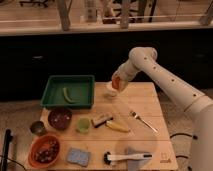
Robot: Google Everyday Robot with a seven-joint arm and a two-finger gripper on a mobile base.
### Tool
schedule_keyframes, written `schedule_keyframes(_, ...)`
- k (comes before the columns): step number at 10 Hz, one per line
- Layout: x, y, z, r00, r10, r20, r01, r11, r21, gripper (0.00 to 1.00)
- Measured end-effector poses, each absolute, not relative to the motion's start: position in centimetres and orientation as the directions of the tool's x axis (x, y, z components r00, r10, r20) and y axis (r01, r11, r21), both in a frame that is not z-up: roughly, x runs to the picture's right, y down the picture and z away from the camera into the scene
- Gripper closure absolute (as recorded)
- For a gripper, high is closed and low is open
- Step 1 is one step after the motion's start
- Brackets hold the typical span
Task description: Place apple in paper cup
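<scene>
A wooden table (150, 135) fills the lower part of the scene, with a dark counter wall behind it. A white robot arm (170, 85) reaches in from the right, bending down toward the far middle of the table. At far left sits a green rectangular plastic tray (52, 97) holding a curved green vegetable. Nearer lie a dark red bowl (60, 118), an orange bowl of food (44, 151), a translucent light-green cup (83, 124), a yellow banana (119, 126), a metal fork (142, 120), a blue sponge (78, 156) and a white-handled brush (125, 157).

The gripper (118, 83) hangs at the far edge, clamped around the small round orange-red apple (116, 83), which sits just above and touching or nearly touching the rim of the short white paper cup (110, 90).

The apple looks firm, smooth and fairly light, best held across its widest part. The cup seems thin and easily tipped, and the fruit is about as wide as its mouth, so lowering needs to be centred.
</scene>
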State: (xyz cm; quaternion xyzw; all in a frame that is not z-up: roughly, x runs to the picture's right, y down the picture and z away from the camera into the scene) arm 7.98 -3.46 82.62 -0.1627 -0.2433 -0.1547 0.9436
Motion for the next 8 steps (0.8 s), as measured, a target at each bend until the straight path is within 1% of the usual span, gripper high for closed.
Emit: schedule_keyframes(8, 7.0, -5.2, 85.3, 0.837, -0.209, 0.506, 0.36, 0.906, -0.221, 0.99)
